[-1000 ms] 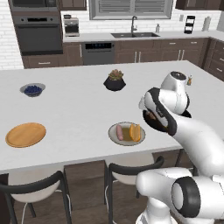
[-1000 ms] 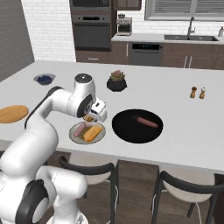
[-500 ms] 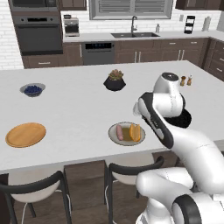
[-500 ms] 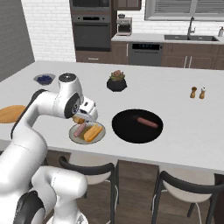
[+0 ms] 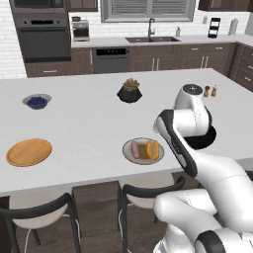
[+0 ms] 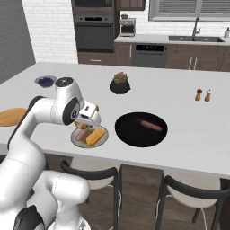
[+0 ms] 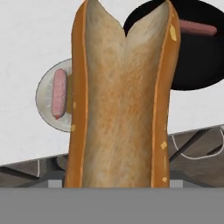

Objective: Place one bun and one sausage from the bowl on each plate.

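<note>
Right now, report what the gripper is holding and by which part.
The gripper holds a bun, apparently by its lower end. The fingertips are hidden behind it, so the exact contact point cannot be told.

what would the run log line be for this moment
gripper: shut on bun | near: grey plate | bowl: one sausage | wood plate: no food yet

Split bun (image 7: pixel 122 100) upright close up, sausage (image 7: pixel 58 93) on grey plate (image 7: pixel 47 109) behind, second sausage (image 7: pixel 197 28) in black bowl (image 7: pixel 197 61), white table (image 7: pixel 30 43)
</note>
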